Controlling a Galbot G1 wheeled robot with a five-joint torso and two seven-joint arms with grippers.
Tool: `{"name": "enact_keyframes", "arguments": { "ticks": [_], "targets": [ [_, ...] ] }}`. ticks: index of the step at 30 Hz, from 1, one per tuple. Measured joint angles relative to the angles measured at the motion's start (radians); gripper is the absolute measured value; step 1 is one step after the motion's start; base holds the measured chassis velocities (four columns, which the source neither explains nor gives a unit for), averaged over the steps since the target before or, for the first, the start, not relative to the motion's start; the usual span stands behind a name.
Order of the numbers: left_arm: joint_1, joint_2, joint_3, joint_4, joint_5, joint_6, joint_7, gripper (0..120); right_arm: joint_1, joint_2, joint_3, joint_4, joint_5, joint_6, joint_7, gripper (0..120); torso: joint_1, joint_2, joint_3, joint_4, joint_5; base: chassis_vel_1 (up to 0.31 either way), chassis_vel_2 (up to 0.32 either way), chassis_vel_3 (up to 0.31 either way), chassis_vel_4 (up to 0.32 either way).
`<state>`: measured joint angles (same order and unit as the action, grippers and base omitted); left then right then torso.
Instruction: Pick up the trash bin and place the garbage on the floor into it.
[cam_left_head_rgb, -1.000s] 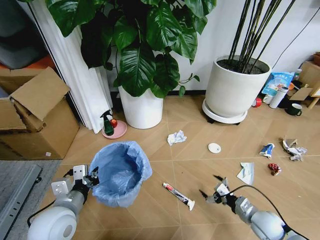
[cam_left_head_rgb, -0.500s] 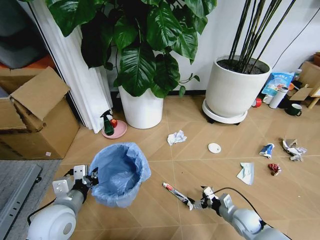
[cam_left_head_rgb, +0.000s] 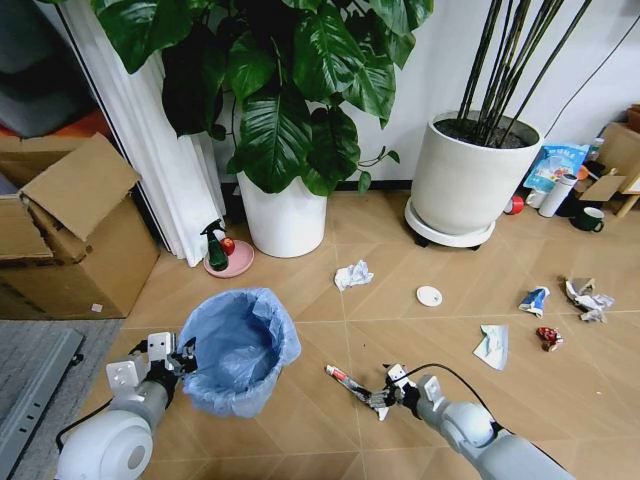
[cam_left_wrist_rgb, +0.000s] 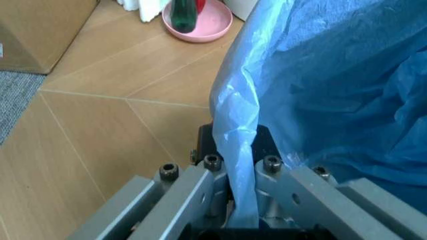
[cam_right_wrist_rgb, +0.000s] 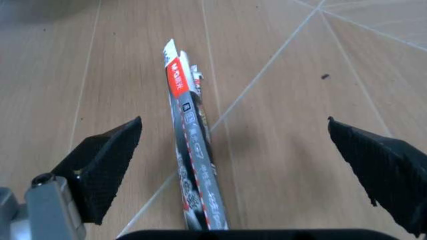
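Note:
The trash bin (cam_left_head_rgb: 240, 350), covered by a ruffled light-blue bag, stands on the floor at my lower left. My left gripper (cam_left_head_rgb: 178, 358) is shut on its rim, and the left wrist view shows the fingers (cam_left_wrist_rgb: 200, 185) pinching a fold of the bag (cam_left_wrist_rgb: 241, 150). My right gripper (cam_left_head_rgb: 385, 392) is open low over the floor at the near end of a thin tube (cam_left_head_rgb: 345, 379); the tube (cam_right_wrist_rgb: 190, 145) lies between the spread pads (cam_right_wrist_rgb: 107, 160). More garbage lies farther off: a crumpled tissue (cam_left_head_rgb: 353, 274), a white disc (cam_left_head_rgb: 429, 296), a folded paper (cam_left_head_rgb: 491, 346), blue (cam_left_head_rgb: 534, 300) and red (cam_left_head_rgb: 549, 338) wrappers, crumpled paper (cam_left_head_rgb: 588, 297).
Two large white plant pots (cam_left_head_rgb: 287, 215) (cam_left_head_rgb: 465, 185) stand along the back wall. A cardboard box (cam_left_head_rgb: 70, 240) sits at the left, with a spray bottle (cam_left_head_rgb: 215, 248) on a pink dish (cam_left_head_rgb: 238, 264) beside it. A flask (cam_left_head_rgb: 558, 195) and mug (cam_left_head_rgb: 588, 218) stand at the far right.
My right gripper has moved down and left and now straddles the tube's near end. The left gripper keeps its hold on the bin's rim, and the bin has shifted slightly.

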<state>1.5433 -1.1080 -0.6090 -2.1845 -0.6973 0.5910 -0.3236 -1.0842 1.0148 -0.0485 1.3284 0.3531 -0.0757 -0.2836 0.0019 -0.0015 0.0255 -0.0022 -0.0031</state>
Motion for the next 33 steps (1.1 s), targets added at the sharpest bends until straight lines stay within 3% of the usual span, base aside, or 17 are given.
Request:
{"name": "enact_keyframes", "arguments": {
  "ticks": [8, 10, 33],
  "targets": [
    [-0.001, -0.001, 0.000, 0.004, 0.000, 0.000, 0.001, 0, 0.018, 0.037, -0.013, -0.052, -0.021, 0.005, 0.015, 100, 0.000, 0.000, 0.000, -0.0001, 0.0000, 0.000, 0.000, 0.000, 0.000],
    [-0.001, 0.000, 0.000, 0.004, 0.000, -0.001, 0.001, 0, 0.021, 0.047, -0.014, -0.062, -0.028, 0.009, 0.024, 95, 0.000, 0.000, 0.000, 0.0000, 0.0000, 0.000, 0.000, 0.000, 0.000],
    [-0.017, 0.008, 0.000, 0.015, -0.014, 0.003, 0.000, 0, 0.026, 0.092, -0.026, -0.105, -0.024, 0.012, 0.034, 12, 0.000, 0.000, 0.000, 0.0000, 0.0000, 0.000, 0.000, 0.000, 0.000]
  ]
}}
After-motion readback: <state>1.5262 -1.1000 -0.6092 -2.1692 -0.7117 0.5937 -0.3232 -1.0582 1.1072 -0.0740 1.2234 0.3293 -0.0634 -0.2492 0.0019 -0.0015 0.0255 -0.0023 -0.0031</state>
